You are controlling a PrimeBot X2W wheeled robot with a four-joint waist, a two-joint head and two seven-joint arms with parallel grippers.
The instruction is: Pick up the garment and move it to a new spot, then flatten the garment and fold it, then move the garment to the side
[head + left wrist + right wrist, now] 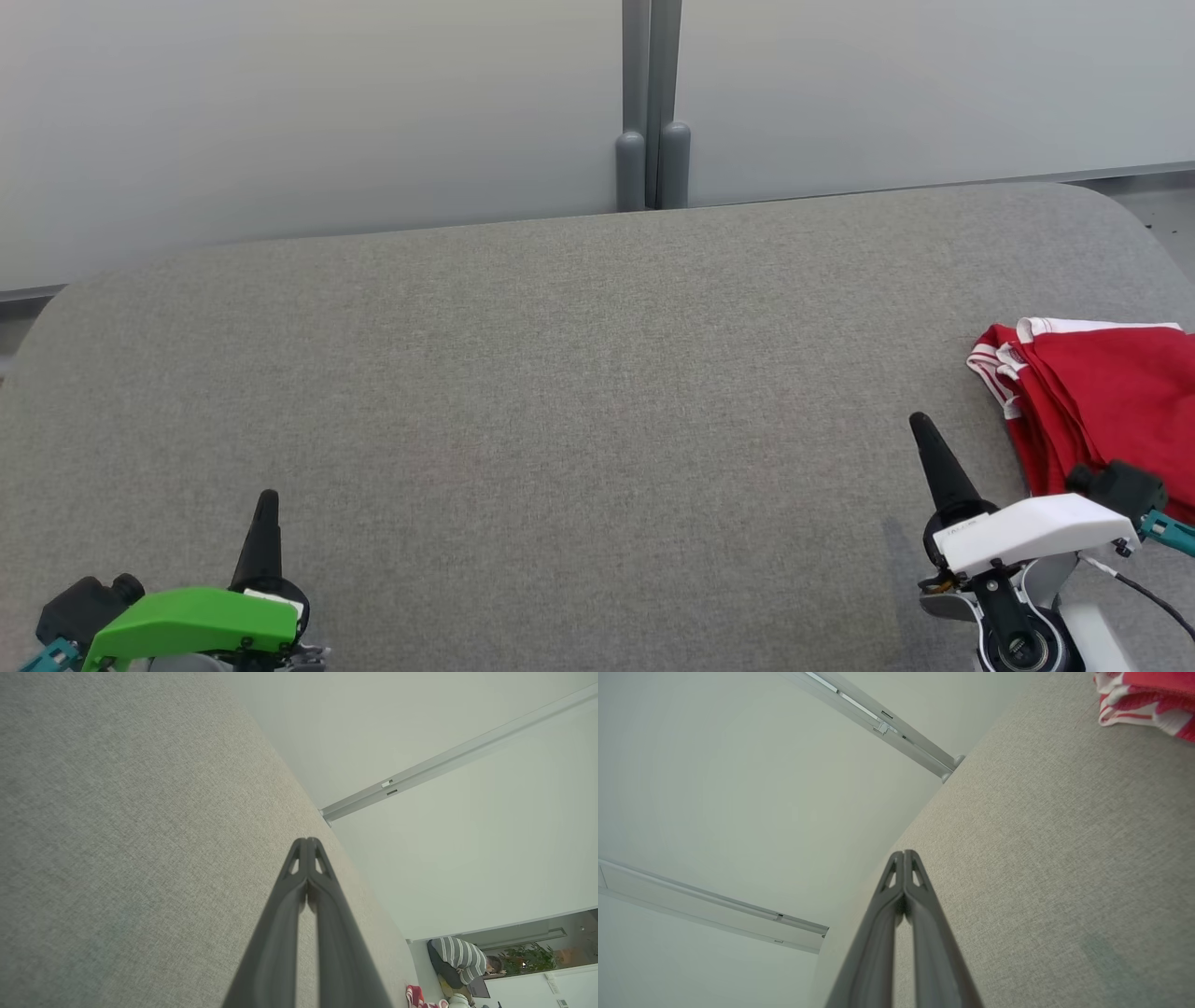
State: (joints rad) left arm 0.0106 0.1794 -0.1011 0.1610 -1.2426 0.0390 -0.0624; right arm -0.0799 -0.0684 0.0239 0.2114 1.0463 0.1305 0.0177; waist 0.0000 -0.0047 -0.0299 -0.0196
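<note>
The garment (1102,397) is red with white trim and lies folded near the right edge of the grey fabric surface (560,401). A corner of the garment (1148,695) shows at the top right of the right wrist view, and a small red and white piece of the garment (416,996) at the bottom of the left wrist view. My right gripper (920,425) is shut and empty, just left of the garment and apart from it. My left gripper (269,499) is shut and empty at the lower left. Both pairs of fingertips (307,842) (904,854) are pressed together.
A pale partition wall (327,112) with a grey post (652,140) stands behind the surface. The surface has rounded far corners. A person in a striped top (460,956) sits far off beyond the right end, near some plants.
</note>
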